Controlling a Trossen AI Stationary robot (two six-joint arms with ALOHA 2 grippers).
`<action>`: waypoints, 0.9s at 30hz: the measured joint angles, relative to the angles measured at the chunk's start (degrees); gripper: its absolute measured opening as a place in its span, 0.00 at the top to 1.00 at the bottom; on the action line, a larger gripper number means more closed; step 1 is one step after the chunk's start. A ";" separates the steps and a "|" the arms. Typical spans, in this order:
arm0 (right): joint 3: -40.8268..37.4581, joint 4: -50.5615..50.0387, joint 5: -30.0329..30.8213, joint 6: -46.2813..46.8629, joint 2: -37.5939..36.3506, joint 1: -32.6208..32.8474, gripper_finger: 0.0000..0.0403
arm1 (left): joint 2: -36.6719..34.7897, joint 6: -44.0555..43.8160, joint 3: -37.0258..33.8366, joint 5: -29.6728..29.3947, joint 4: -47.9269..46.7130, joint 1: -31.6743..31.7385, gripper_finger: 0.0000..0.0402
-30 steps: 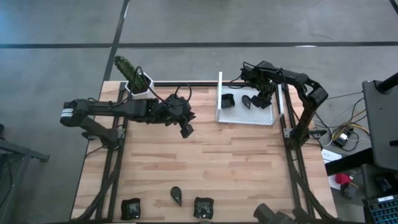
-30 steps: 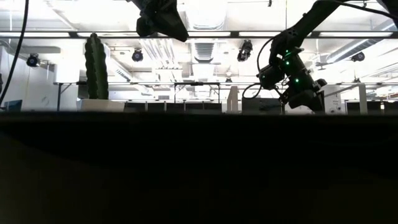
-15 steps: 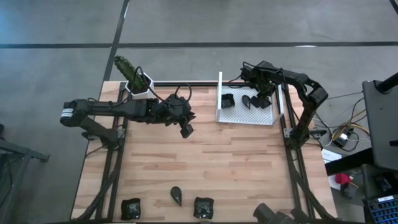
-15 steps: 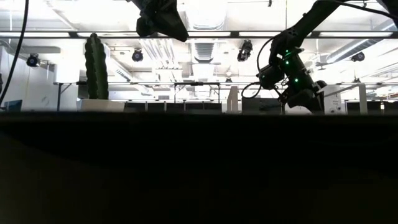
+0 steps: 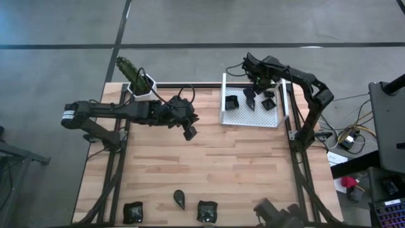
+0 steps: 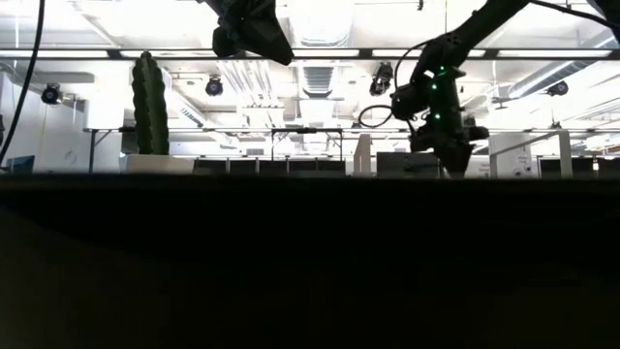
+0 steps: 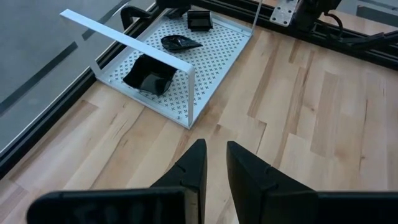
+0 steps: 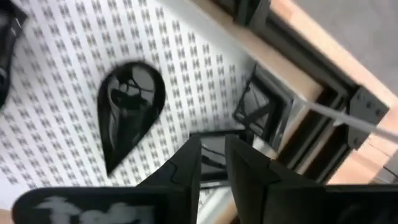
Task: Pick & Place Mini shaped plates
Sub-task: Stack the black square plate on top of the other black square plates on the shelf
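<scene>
Four tiny dark glossy plates lie in the white perforated tray (image 5: 248,118) at the table's far right: a square one (image 5: 231,101), a teardrop one (image 8: 129,113) and two more square ones (image 5: 269,105). Three more rest on the wood near the table's near edge: a square one (image 5: 133,212), a teardrop one (image 5: 180,199) and a square one (image 5: 207,211). My right gripper (image 5: 258,87) hovers over the tray's far part, fingers slightly open, touching nothing I can see. My left gripper (image 5: 189,132) waits slightly open above the table's middle (image 7: 216,158).
A white hexagonal pot with a green cactus (image 5: 140,82) stands at the table's far left corner. The tray has a raised white wall (image 7: 127,40) on its left side. A black frame rail (image 5: 288,107) runs along the table's right edge. Bare wood lies between the tray and the near plates.
My right gripper has moved from over the tray's right part toward the far edge and a little left, rising slightly and turning. Two square plates now show on the tray where the gripper stood. The left arm kept still.
</scene>
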 joint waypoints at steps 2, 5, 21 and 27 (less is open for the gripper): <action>0.97 0.53 -0.52 0.47 0.79 -0.17 0.80 | 0.00 0.01 0.00 0.00 0.00 0.00 0.86; 2.06 0.76 -0.88 0.50 3.50 -0.57 0.77 | 0.00 0.00 0.00 0.00 0.00 0.00 0.86; 4.75 -3.33 2.88 3.25 12.01 -3.17 0.69 | 0.00 -0.03 0.00 0.00 0.04 0.00 0.86; 4.62 -4.04 5.43 1.80 13.63 -3.37 0.69 | 0.00 -0.02 0.00 0.00 0.02 0.00 0.86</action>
